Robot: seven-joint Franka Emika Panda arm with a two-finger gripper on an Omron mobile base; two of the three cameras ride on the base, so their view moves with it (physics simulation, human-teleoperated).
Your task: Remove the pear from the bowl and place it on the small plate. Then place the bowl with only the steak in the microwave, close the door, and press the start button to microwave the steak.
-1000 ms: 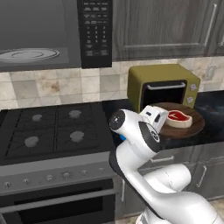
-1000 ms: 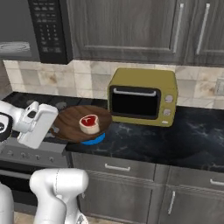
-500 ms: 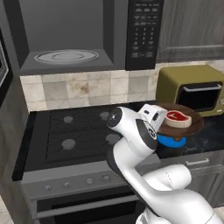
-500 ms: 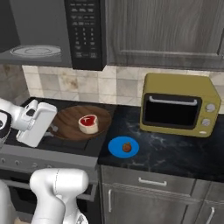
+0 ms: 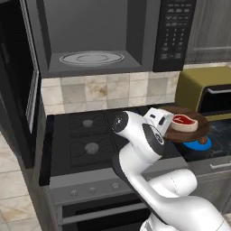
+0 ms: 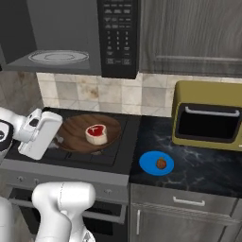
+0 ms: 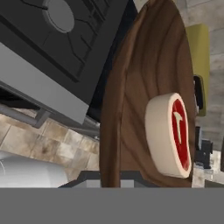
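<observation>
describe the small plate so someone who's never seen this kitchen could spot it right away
Find the mustard-yellow countertop oven on the dark counter right of the stove. In front of it, to its left, lies the small plate, a flat bright-blue disc with the brown pear on it. The brown wooden bowl nearby is wider and holds the steak.

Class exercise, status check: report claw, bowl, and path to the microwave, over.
Claw shut on bowl rim, bowl carried above stove. Steak alone inside; pear on small plate. Microwave door open, path unblocked.

Small plate (image 5: 197, 145) half behind bowl (image 5: 201, 127)
</observation>
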